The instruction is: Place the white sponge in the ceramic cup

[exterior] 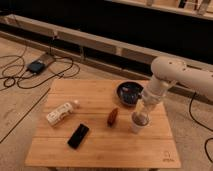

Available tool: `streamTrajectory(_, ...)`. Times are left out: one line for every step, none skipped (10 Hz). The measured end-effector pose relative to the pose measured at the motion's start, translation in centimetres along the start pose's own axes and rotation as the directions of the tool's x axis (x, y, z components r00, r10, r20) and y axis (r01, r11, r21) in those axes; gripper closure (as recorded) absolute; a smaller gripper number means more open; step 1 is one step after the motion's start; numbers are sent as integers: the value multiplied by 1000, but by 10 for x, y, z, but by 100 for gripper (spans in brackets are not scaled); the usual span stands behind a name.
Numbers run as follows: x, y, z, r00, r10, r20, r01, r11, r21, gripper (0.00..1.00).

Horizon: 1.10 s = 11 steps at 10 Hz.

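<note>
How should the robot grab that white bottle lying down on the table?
Probably around the middle of its body, coming straight down from above. The bottle lies flat on its side on the table, slanted, with open wood all around it, so a grip across its narrow width looks safest. The gripper hangs over the cup, far to the bottle's right.

The white arm [175, 75] enters from three o'clock, elbow bent high, its forearm dropping steeply toward six o'clock. The gripper [142, 114] points straight down at the wrist's low end.
</note>
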Motion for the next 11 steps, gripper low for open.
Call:
streamTrajectory(-1,0,-3,1000,-3,5,3,1000,6,28)
streamTrajectory(-5,1,-9,1000,-13,17,12,1000,17,28)
streamTrajectory(-10,3,-16,999,-24,30,23,999,29,28)
streamTrajectory(-16,7,-25,998,-41,46,39,998,41,28)
streamTrajectory(-21,12,-33,996,-57,62,54,997,54,28)
streamTrajectory(-28,16,-41,994,-77,81,72,995,68,28)
streamTrajectory(-35,21,-47,990,-99,100,90,992,86,28)
streamTrajectory(-41,24,-49,987,-113,113,103,990,94,28)
streamTrajectory(-41,24,-49,987,-112,112,102,990,95,28)
streamTrajectory(-40,23,-49,988,-112,111,101,990,95,28)
streamTrajectory(-39,23,-49,988,-110,111,99,991,94,28)
